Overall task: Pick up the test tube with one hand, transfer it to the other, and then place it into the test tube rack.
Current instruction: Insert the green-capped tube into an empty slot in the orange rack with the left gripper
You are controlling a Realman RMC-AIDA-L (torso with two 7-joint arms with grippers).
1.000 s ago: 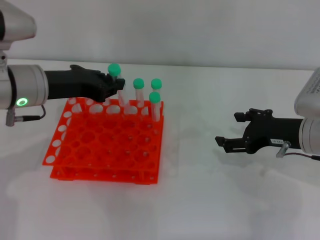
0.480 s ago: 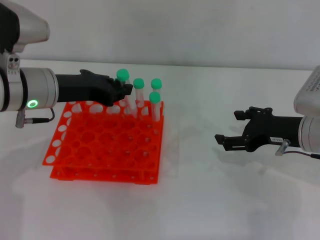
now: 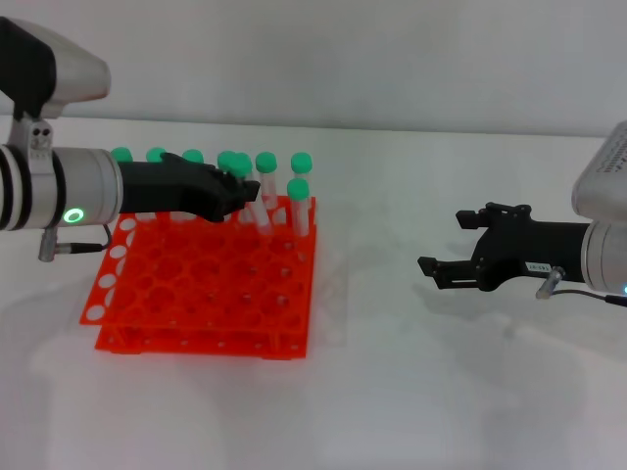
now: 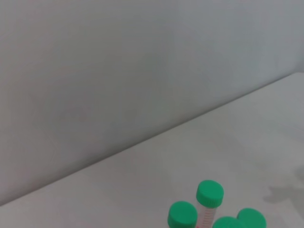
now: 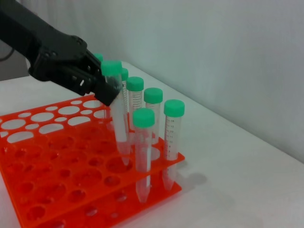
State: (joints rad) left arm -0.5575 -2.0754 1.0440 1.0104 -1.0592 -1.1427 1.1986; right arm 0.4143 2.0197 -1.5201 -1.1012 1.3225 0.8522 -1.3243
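Lower than a moment ago, the left gripper (image 3: 247, 188) now holds the test tube (image 5: 116, 114) clamped just under its green cap, tilted, its tip entering a hole near the far right corner of the test tube rack (image 3: 201, 294); other capped tubes (image 5: 171, 137) stand just beside it; the right gripper (image 3: 443, 269) hovers open, well apart over the table (image 3: 392, 392).

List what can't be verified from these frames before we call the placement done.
- Head view: the left gripper covers the test tube at its grip, so the hole it enters in the test tube rack is unclear.
- Right wrist view: the tube's tip is near a hole, seating unclear.
- Left wrist view: only caps show; the bottom edge cuts the rack.
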